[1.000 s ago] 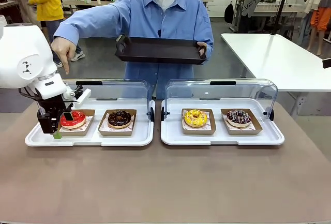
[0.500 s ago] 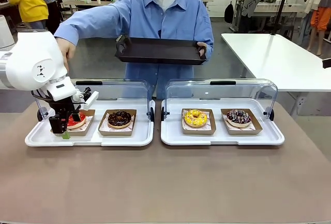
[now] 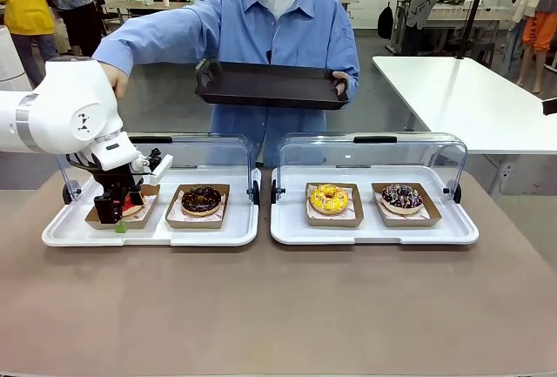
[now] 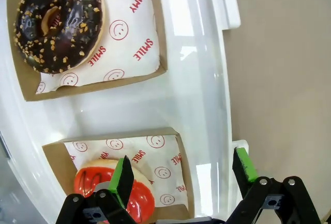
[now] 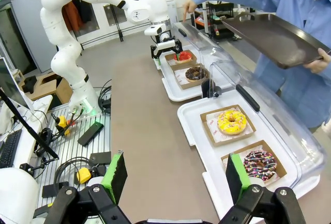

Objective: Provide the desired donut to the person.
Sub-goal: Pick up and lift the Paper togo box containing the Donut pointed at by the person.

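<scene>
The red-glazed donut [image 3: 133,209] lies in a cardboard tray at the left end of the left white tray [image 3: 174,236]. My left gripper [image 3: 121,215] hangs open just over it. In the left wrist view one green pad covers the red donut [image 4: 144,201] and the other finger [image 4: 244,164] stands out past the white tray's rim. The person [image 3: 278,29] across the table holds a black tray [image 3: 270,85] in one hand and points down with the other hand [image 3: 113,79] behind my left arm. My right gripper [image 5: 176,172] is open above the table with nothing in it.
A chocolate donut with nuts [image 3: 201,199] sits beside the red one. The right white tray [image 3: 374,236] holds a yellow donut [image 3: 329,198] and a sprinkled chocolate donut [image 3: 401,196]. Clear lids [image 3: 196,146] stand raised behind both trays. Bare tabletop [image 3: 278,307] lies in front.
My left arm has shifted right and away from me, bringing its open gripper from the tray's left edge over the red donut. The person's pointing hand is now partly hidden behind the arm.
</scene>
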`<action>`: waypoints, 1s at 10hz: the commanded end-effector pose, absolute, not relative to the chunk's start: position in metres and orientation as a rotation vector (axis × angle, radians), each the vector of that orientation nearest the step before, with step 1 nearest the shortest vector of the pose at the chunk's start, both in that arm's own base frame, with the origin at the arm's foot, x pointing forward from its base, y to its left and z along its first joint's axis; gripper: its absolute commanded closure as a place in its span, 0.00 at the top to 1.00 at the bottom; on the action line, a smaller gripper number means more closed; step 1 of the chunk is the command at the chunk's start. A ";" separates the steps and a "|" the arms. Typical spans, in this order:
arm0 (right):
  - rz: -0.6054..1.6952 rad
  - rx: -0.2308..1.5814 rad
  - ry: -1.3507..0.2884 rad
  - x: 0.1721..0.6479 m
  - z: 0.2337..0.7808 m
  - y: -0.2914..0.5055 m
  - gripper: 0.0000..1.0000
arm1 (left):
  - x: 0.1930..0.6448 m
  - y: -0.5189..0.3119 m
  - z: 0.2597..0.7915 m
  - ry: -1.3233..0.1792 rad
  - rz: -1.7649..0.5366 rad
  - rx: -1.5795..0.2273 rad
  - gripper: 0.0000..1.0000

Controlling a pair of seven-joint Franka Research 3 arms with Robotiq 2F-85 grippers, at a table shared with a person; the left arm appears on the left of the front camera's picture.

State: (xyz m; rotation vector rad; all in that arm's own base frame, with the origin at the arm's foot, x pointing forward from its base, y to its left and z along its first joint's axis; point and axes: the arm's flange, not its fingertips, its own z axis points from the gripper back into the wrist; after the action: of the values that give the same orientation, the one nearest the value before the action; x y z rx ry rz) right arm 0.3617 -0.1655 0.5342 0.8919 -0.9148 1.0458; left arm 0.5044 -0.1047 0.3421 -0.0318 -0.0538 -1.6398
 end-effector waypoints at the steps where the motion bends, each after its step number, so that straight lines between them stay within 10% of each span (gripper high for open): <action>1: 1.049 0.899 -0.919 0.362 0.534 -0.165 1.00 | 0.516 -0.107 0.336 -0.086 -1.632 -0.048 1.00; 8: 1.049 0.899 -0.919 0.362 0.534 -0.165 1.00 | 0.523 -0.105 0.321 -0.069 -1.634 -0.031 0.96; 9: 1.049 0.899 -0.919 0.362 0.534 -0.165 1.00 | 0.524 -0.104 0.320 -0.069 -1.638 -0.023 0.48; 10: 1.049 0.899 -0.919 0.362 0.534 -0.165 1.00 | 0.524 -0.104 0.320 -0.067 -1.642 -0.020 0.44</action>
State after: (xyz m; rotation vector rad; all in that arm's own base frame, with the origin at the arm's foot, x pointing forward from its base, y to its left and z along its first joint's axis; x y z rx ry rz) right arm 0.3617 -0.1655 0.5342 0.8919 -0.9148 1.0458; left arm 0.5195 -0.1045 0.3214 -0.0391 -0.0580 -1.6298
